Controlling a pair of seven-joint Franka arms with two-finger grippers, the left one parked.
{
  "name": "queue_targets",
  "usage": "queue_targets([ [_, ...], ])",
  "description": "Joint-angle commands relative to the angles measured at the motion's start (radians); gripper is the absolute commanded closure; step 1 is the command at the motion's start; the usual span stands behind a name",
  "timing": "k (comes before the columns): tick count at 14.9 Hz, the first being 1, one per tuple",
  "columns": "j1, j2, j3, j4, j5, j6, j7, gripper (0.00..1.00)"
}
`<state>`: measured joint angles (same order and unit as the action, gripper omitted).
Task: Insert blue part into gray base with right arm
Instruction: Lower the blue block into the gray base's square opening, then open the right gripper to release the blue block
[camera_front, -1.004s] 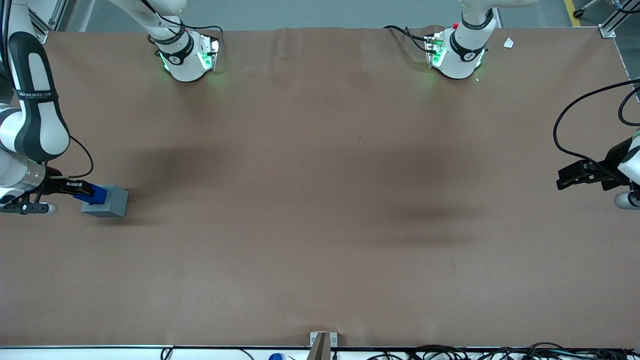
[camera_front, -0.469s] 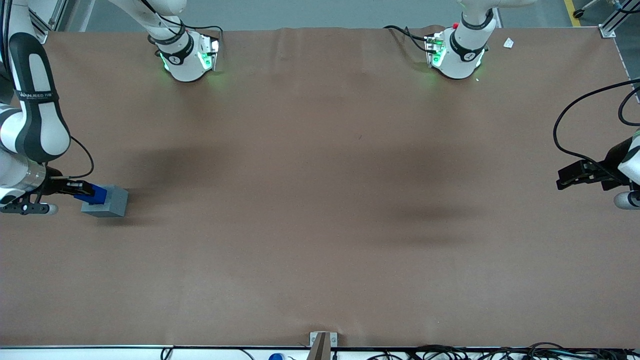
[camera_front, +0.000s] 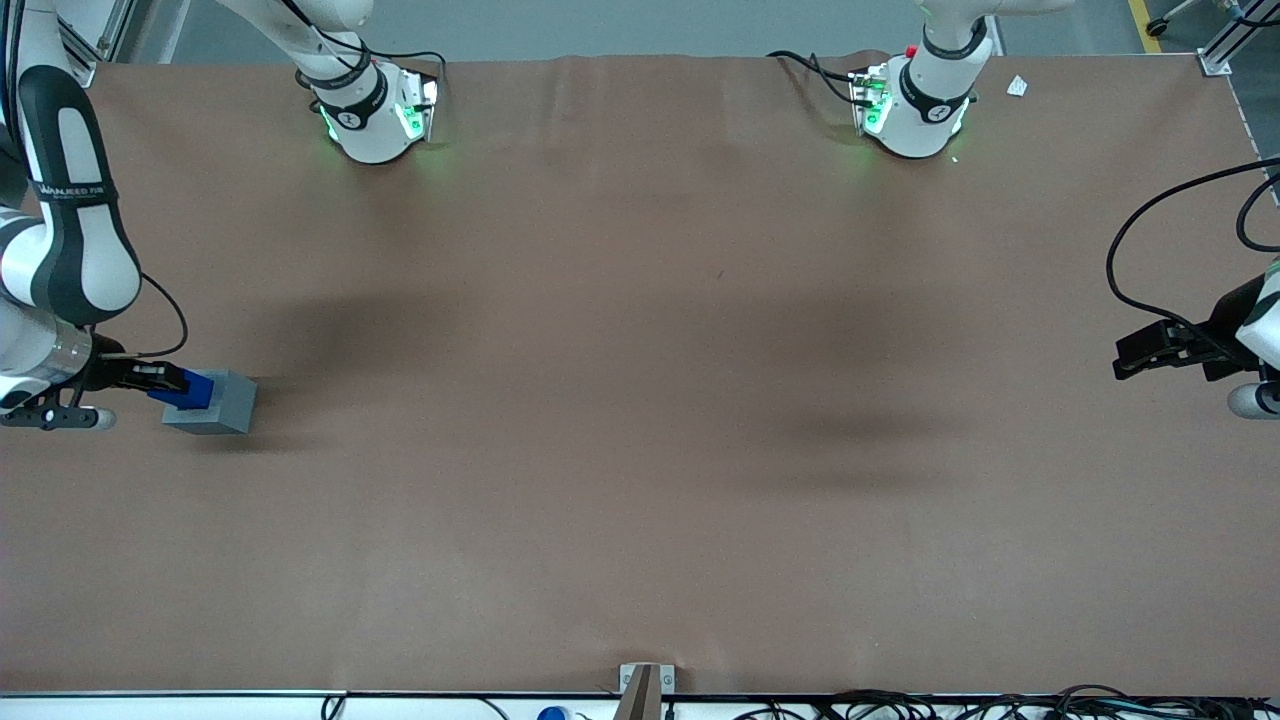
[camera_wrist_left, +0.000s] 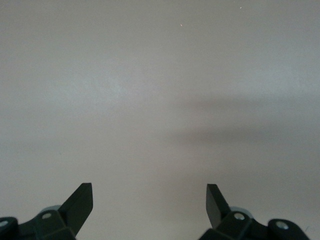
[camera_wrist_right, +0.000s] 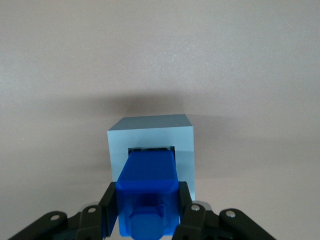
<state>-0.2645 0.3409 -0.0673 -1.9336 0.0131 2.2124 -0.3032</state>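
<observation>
At the working arm's end of the table, the gripper (camera_wrist_right: 148, 212) pinches the blue part (camera_wrist_right: 148, 187) between its jaws, directly above the base (camera_front: 212, 402). Toward twelve o'clock from the jaws, the part's leading end sits at the square recess (camera_wrist_right: 150, 149), seemingly partway in. Best to keep the part square to the recess walls and press straight down before letting go.

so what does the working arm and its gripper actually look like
The right arm is a thick white jointed arm with black bands, small white lettering on one band, and a silver metal ring near the wrist. A thin black cable loops off beside it. Its gripper is black, with angular black jaws and round screw heads on the links in the right wrist view.
</observation>
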Motion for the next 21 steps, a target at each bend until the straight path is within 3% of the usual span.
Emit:
queue_targets([
  [1, -0.007, 0.013, 0.006, -0.004, -0.013, 0.032, -0.005, 0.77],
  [8, -0.007, 0.018, 0.007, -0.002, -0.012, 0.041, -0.004, 0.77],
  [9, -0.007, 0.018, 0.007, -0.002, -0.012, 0.040, -0.004, 0.73],
  [13, -0.006, 0.021, 0.007, -0.002, -0.012, 0.038, -0.002, 0.42],
  [18, -0.001, 0.017, 0.009, 0.010, -0.012, 0.027, -0.002, 0.20],
  [21, 0.004, 0.003, 0.012, 0.027, -0.012, 0.010, 0.003, 0.13],
])
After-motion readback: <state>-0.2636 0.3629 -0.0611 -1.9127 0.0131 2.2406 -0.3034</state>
